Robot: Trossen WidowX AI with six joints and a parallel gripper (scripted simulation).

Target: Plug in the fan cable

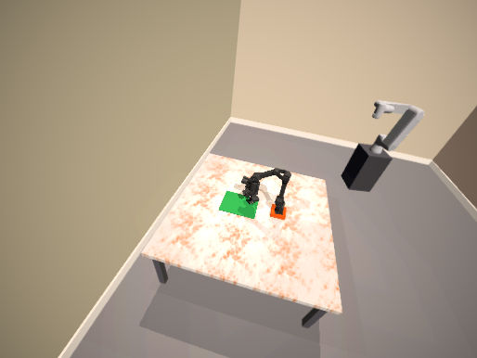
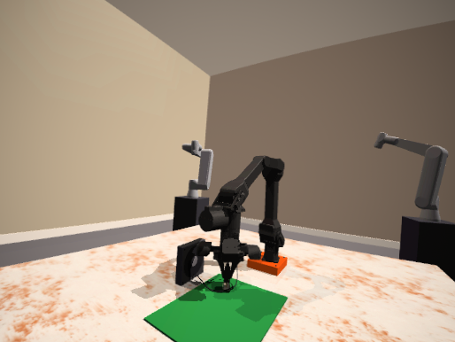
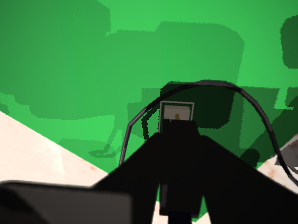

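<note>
The green board (image 1: 234, 204) (image 2: 230, 316) (image 3: 75, 60) lies flat on the table. The four-pin fan header (image 3: 176, 110), a small white-rimmed socket, sits on the board near its far edge. My gripper (image 1: 251, 200) (image 2: 226, 283) (image 3: 178, 150) points straight down over the header and is shut on the fan's black plug (image 3: 177, 128). The plug's lower end is right at the header; I cannot tell how deep it sits. The thin black cable (image 3: 220, 86) loops over the board around the plug. The black fan (image 2: 189, 262) stands upright on the table just left of the board's far edge.
My arm's orange base (image 1: 278, 212) (image 2: 266, 264) sits on the marbled table (image 1: 241, 250) (image 2: 66, 288) to the right of the board. Grey arms on dark pedestals (image 1: 367, 167) (image 2: 427, 244) stand off the table near the walls.
</note>
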